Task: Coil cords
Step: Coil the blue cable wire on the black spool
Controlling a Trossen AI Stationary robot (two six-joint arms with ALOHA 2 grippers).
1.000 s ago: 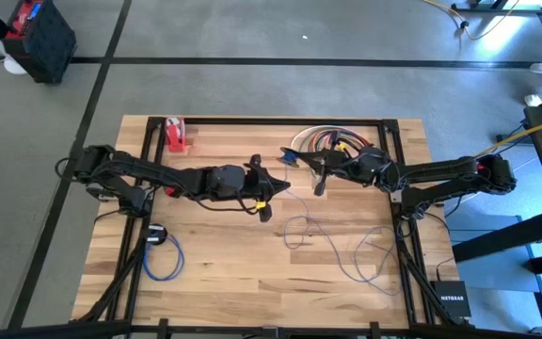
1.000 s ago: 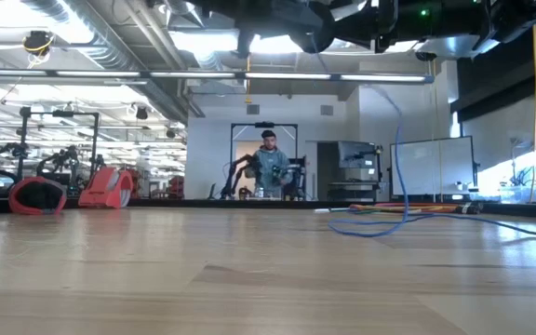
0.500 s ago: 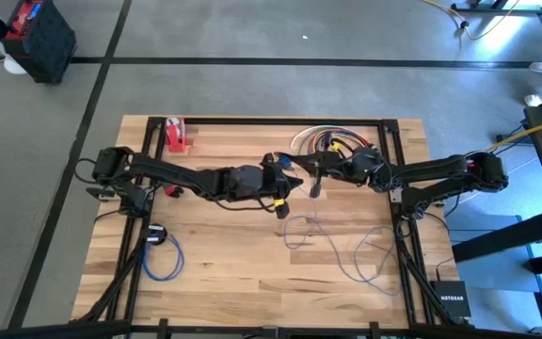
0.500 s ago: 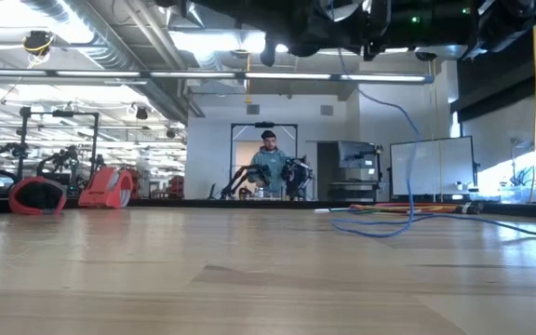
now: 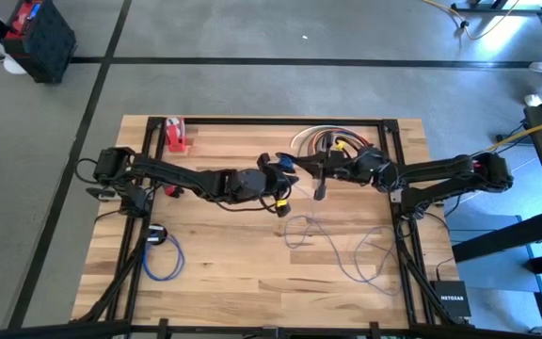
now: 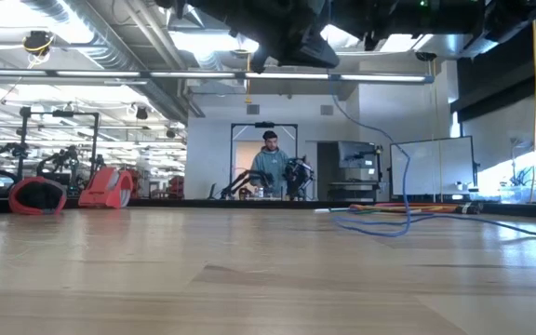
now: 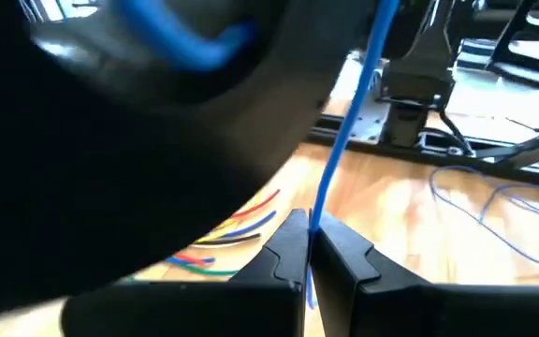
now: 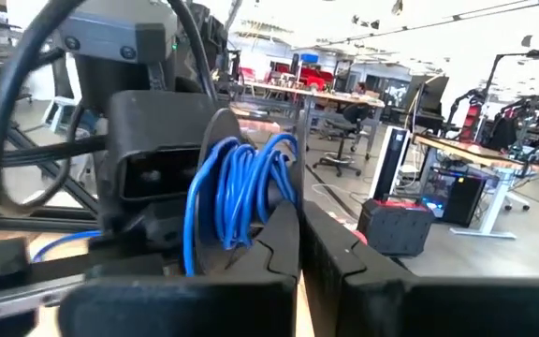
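High view: both arms meet over the worktop [image 5: 215,264] centre, left pincer [image 5: 285,168] at nine o'clock of the right pincer [image 5: 316,174]. Loose blue cord [image 5: 346,250] trails toward five o'clock. Left wrist view: left pincer clenched on the blue cord. Right wrist view: right pincer clenched beside blue cord loops [image 8: 241,192] wound around a black spool.

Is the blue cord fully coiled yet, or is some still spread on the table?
Partly coiled. Several loops of the blue cord are bunched at the right claw; its loose tail still lies spread across the table.
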